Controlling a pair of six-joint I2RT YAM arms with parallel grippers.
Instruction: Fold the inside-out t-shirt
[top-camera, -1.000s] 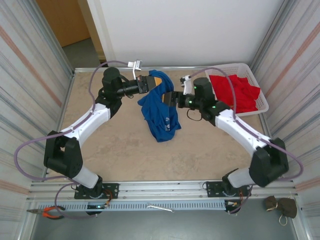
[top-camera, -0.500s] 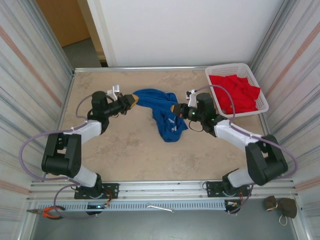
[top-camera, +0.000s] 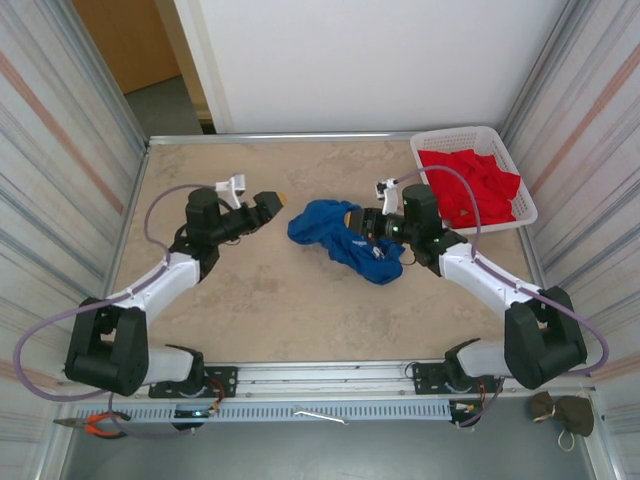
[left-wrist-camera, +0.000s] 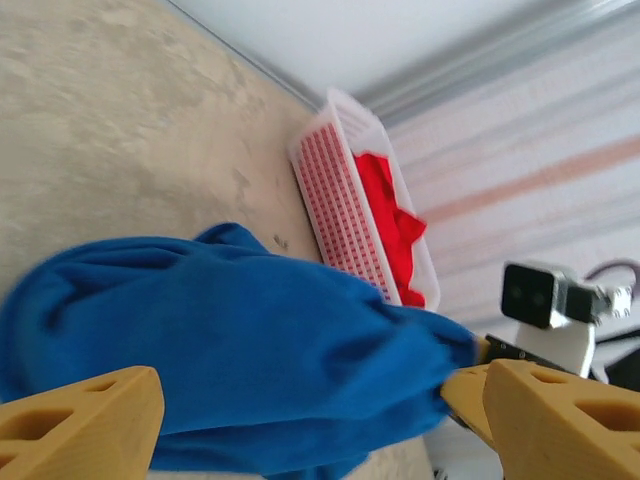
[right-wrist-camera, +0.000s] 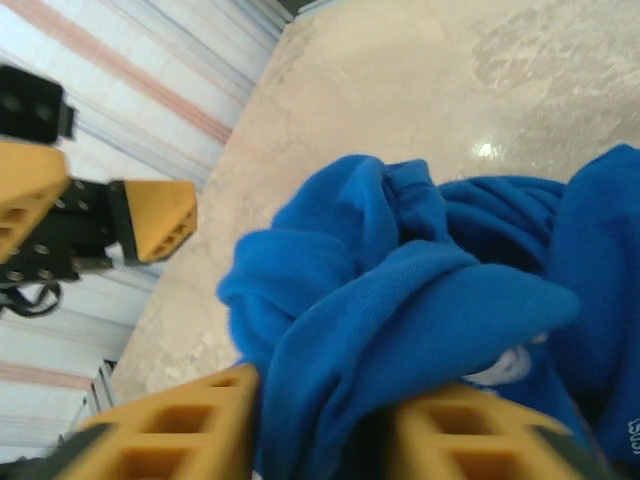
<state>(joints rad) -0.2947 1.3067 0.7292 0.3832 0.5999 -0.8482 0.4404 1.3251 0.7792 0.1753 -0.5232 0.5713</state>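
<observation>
Beige tabletop (top-camera: 250, 290): shirt let go on one side and still held up on the other.
Your left gripper (top-camera: 272, 203), clamped on the cloth a moment ago, now stands with jaws wide, just clear of the inside-out t-shirt (top-camera: 340, 238). The shirt has dropped from its stretched hang into a crumpled bunch hanging right of centre, near the white basket (top-camera: 500, 138). Your right gripper (top-camera: 352, 220) holds it well above the table with blue fabric between its fingers. Judgement: no fold is started, and the shirt needs spreading flat first.
</observation>
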